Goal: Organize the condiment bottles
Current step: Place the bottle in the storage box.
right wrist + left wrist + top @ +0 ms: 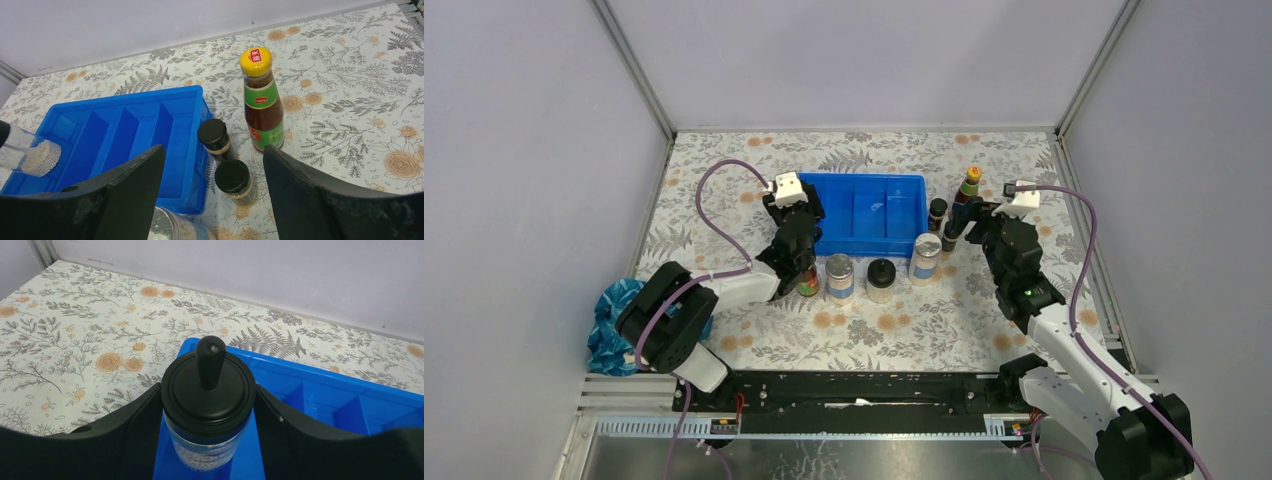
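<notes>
My left gripper (207,432) is shut on a clear black-domed bottle (207,390), held upright over the left end of the blue tray (320,390). In the top view the left gripper (795,216) sits at the tray's left end. My right gripper (214,155) is open above two tiny black-capped bottles (214,136) (233,179), touching neither. A yellow-capped, green-labelled bottle (261,100) stands just behind them. In front of the tray stand a silver-lidded jar (839,277), a black-domed bottle (881,279), another silver-lidded jar (925,258) and a red-labelled bottle (808,283), half hidden by the left arm.
The blue tray (904,190) has several empty compartments. A crumpled blue cloth (609,310) lies at the table's left edge. Grey walls close in the back and both sides.
</notes>
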